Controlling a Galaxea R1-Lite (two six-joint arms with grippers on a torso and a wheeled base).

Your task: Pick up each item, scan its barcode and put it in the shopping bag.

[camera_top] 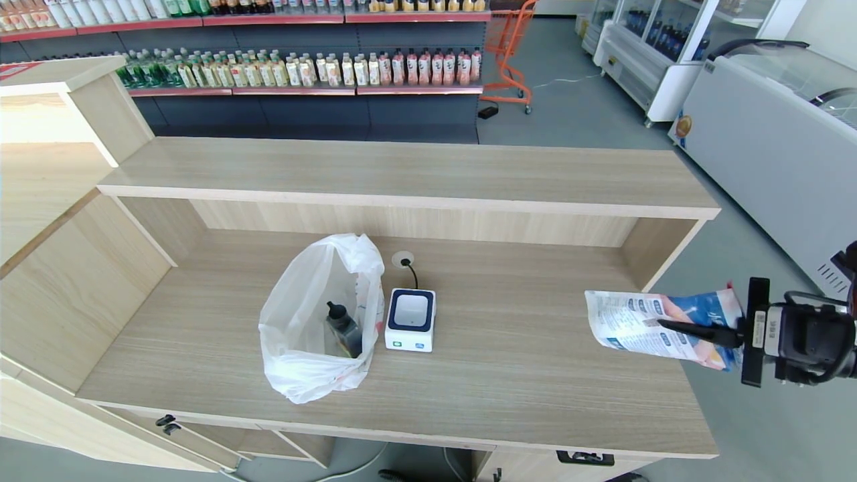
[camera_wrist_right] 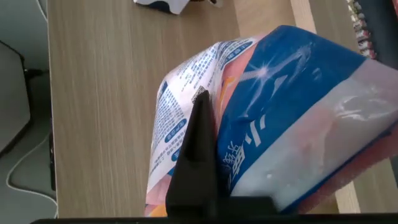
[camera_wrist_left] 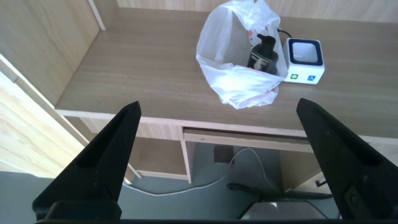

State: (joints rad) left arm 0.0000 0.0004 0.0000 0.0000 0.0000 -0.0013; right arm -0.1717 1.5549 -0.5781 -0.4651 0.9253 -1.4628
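On the table (camera_top: 522, 375): one item bagged, pouch (camera_top: 636, 314) not yet scanned

Progress looked partial. A dark bottle (camera_top: 343, 329) stood upright inside the white plastic shopping bag (camera_top: 288, 314), so that item was judged done. The bag stood open at the top, just beside the barcode scanner (camera_top: 410, 319), possibly touching its side. The bottle was the one thing seen in it. The scanner's window faced up, and its cable (camera_top: 412, 273) ran to a hole at the back of the table.

The right claw (camera_top: 663, 328) was clamped on the blue-and-white printed pouch, held in the air over the table's right end, well apart from scanner and bag. Scanning and bagging that pouch were judged left to do. Whether more items waited could not be told.

The left claw (camera_wrist_left: 217, 109) hung off the table's near edge, fingers wide apart, holding nothing.
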